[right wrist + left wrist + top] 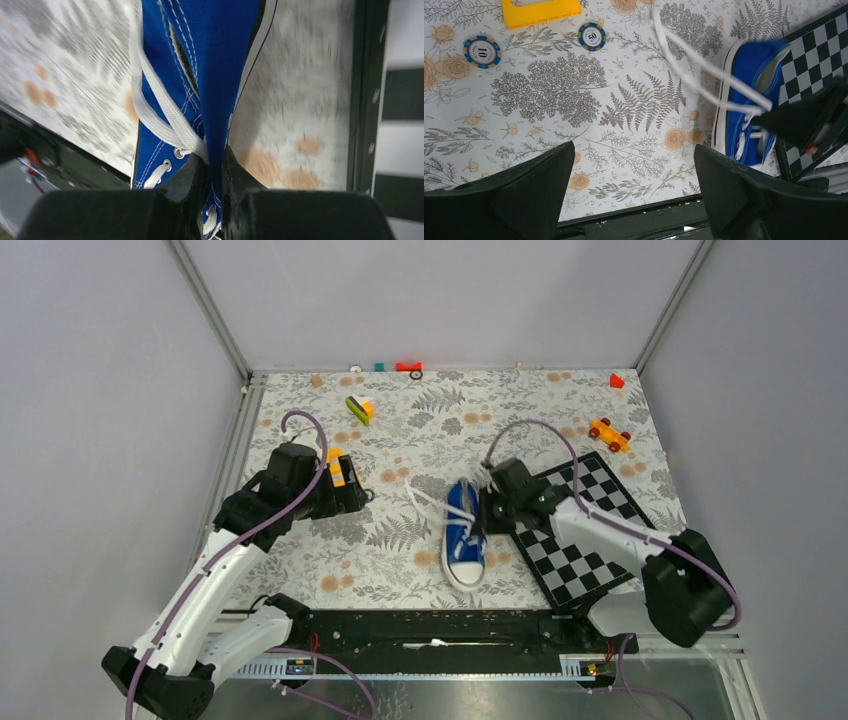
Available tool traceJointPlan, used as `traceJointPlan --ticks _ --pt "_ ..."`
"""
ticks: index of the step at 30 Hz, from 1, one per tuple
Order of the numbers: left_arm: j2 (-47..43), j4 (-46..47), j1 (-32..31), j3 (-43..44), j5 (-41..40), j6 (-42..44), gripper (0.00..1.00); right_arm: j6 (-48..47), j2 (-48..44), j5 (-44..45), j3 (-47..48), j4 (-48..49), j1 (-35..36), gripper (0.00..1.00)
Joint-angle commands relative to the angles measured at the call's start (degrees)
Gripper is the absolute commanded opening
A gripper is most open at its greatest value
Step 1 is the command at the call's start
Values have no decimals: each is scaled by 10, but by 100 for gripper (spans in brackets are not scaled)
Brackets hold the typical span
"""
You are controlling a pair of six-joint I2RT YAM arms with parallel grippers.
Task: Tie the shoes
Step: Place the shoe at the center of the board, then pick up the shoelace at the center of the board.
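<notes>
1 blue sneaker (465, 535) lay on the floral surface (420, 420), toe toward the arm bases, just beside the chessboard (585, 540). The right gripper (215, 172) was clamped on its blue canvas side by the eyelets. The left gripper (634, 185) hung wide apart, holding nothing, left of the shoe. Untied white laces (694, 60) trailed toward it over the surface.

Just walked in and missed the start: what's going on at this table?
The right tool is pinching the blue sneaker by its canvas side, near the eyelets. The left tool hangs open over the floral mat beside it, holding nothing. The white laces trail loose, with no knot yet.
</notes>
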Motion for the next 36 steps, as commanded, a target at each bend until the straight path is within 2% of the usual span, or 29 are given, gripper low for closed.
traceJointPlan --ticks 1,5,6,8,10,12,14,16,21,24,27,32,36 --pt "11 15 3 6 -4 -17 99 26 -87 -17 -119 108 33 0" --pt "32 51 2 -19 55 -39 99 64 -116 14 -184 156 57 0" --pt "34 62 1 -26 68 -45 99 70 -118 17 -189 160 61 4" --pt "39 77 -1 -38 83 -52 99 73 -120 19 -186 160 66 27" --pt "40 85 -6 -46 88 -57 99 64 -124 22 -172 148 72 38" --pt "38 87 -9 -51 85 -60 99 45 -133 37 -150 117 76 55" --pt "31 86 -10 -57 81 -63 99 13 -150 68 -126 68 78 68" --pt "19 83 -10 -66 63 -76 99 -18 -164 119 -102 27 87 73" --pt "-1 44 2 -66 25 -108 99 -79 -170 188 -55 -24 122 73" --pt "-16 37 49 -61 83 -108 99 -131 -124 203 -13 -46 164 59" --pt "-36 30 78 -63 82 -104 99 -159 -56 224 47 -68 199 52" --pt "-41 -7 90 -65 77 -123 99 -170 59 223 116 -16 213 54" --pt "-80 -22 94 -75 66 -147 99 -188 166 242 197 -24 212 54"
